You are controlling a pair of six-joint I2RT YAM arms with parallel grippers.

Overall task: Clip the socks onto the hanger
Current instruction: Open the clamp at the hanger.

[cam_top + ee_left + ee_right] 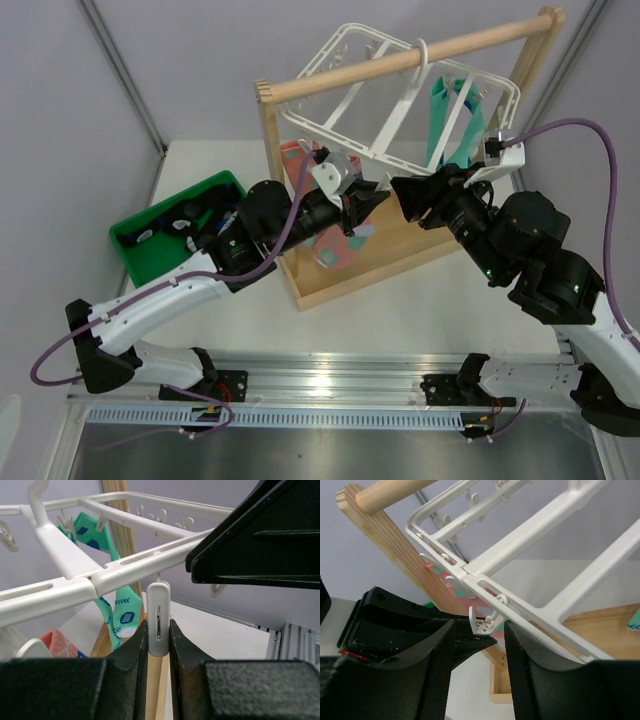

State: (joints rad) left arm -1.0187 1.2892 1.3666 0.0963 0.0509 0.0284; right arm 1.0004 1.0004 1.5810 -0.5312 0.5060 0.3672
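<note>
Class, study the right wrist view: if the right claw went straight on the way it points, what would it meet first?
Most likely the small white clip under the hanger, dead ahead of the open right claw. The left claw sits close beside it, but depth is unclear.

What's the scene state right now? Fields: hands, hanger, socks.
left hand: shut on a white clip at the hanger's near edge
right hand: open, beside the left hand at that edge
hanger: hooked on the wooden rack's rod, tilted
salmon-pink socks: below the hanger, partly hidden
black socks: in the green bin
teal socks: clipped, far side
</note>
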